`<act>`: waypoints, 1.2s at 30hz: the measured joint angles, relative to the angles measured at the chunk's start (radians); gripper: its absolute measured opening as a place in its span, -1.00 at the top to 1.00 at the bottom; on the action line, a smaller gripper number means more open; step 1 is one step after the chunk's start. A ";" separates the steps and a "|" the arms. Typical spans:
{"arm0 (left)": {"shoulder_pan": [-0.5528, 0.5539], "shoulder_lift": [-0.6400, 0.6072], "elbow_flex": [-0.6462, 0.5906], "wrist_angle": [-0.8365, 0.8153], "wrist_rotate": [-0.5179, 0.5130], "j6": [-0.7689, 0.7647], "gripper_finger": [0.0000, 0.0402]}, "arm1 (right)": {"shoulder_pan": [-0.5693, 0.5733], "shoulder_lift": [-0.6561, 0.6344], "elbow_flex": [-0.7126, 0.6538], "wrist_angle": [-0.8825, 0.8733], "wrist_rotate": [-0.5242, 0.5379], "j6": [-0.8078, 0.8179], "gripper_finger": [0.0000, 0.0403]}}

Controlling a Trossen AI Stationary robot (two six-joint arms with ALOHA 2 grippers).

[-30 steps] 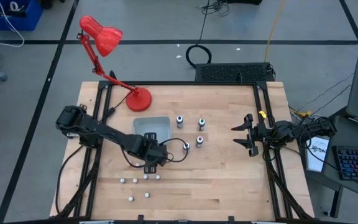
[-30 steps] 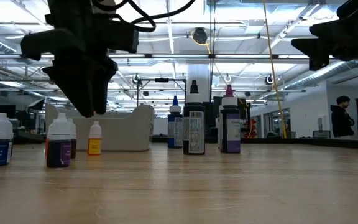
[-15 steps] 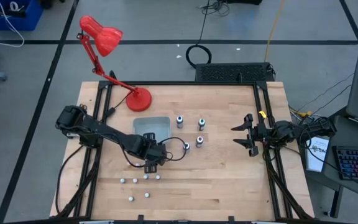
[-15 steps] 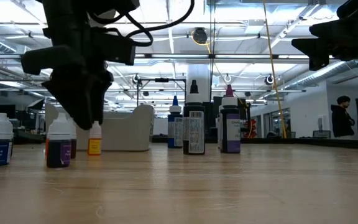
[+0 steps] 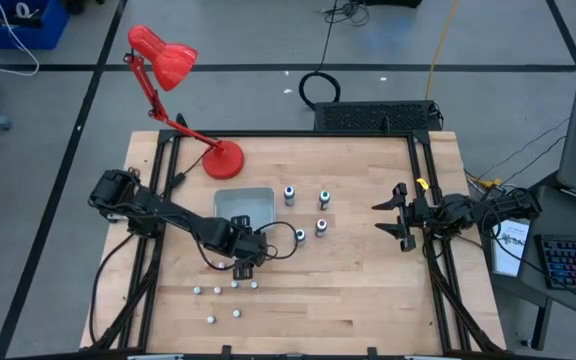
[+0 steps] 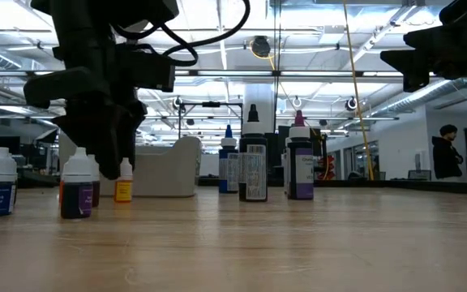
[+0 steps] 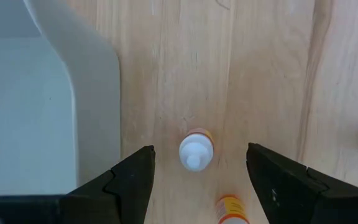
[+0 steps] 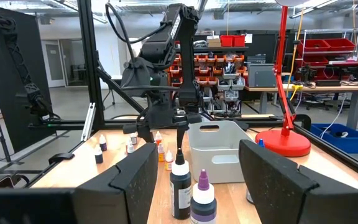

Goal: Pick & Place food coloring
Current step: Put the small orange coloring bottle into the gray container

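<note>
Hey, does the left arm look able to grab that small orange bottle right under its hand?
Probably yes. The left hand hangs open directly over the upright orange bottle, which sits between the fingers; the tray stands off to one side.

Red lamp (image 5: 173, 70), orange-bodied white-capped bottle (image 7: 196, 151)

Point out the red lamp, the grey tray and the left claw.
red lamp (image 5: 164, 53): high view, on its shade.
grey tray (image 5: 230, 202): high view, on its bare floor.
left claw (image 7: 196, 180): left wrist view, midway between its open fingertips.
</note>
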 joint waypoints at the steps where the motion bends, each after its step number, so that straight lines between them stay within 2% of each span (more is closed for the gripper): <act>1: 0.002 0.000 0.000 -0.001 0.000 0.001 -0.27 | 0.000 0.000 0.000 0.000 0.000 0.000 -0.05; 8: 0.022 0.000 0.000 0.000 -0.026 -0.004 -0.27 | 0.000 0.000 0.000 0.000 0.000 0.000 -0.05; 16: 0.028 0.000 0.000 -0.001 0.026 -0.006 -0.27 | 0.000 0.000 0.000 0.000 0.000 0.000 -0.05; 31: 0.028 0.000 0.001 0.001 0.027 -0.006 -0.27 | 0.000 0.000 0.000 0.000 0.000 0.000 -0.05; 36: 0.028 0.000 0.001 0.001 0.027 -0.006 -0.15 | 0.000 0.000 0.000 0.000 0.000 0.000 -0.05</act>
